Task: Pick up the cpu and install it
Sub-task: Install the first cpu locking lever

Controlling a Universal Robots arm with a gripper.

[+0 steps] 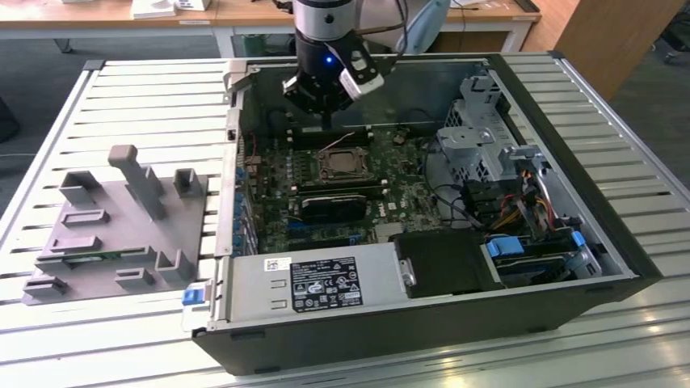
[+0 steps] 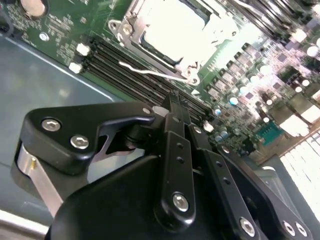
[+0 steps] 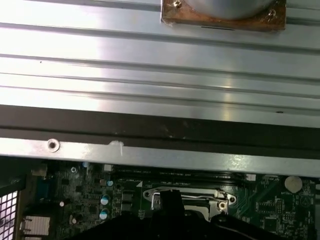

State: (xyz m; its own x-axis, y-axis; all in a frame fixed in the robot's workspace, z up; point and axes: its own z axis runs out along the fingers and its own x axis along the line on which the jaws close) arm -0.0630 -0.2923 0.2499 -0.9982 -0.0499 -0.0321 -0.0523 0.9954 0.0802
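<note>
The open computer case (image 1: 603,242) lies on the slatted table, motherboard facing up. In the middle of the board sits the metal-framed socket (image 1: 342,166), its wire lever (image 2: 150,74) standing loose. A pale, flat square surface, washed out by glare, lies inside the frame and looks like the cpu (image 2: 170,25). My gripper (image 1: 323,109) hangs above the board just behind the socket, near the case's back wall. In the second wrist view the black fingers (image 2: 175,130) stand together, shut, with nothing seen between them. The socket frame (image 3: 187,197) also appears past the dark fingertips in the first wrist view.
Grey plastic fixture blocks (image 1: 119,226) stand on the table at the exterior view's left. Inside the case are a power supply (image 1: 313,283), a drive cage (image 1: 480,129), loose cables (image 1: 528,194) and memory slots (image 2: 135,75) beside the socket.
</note>
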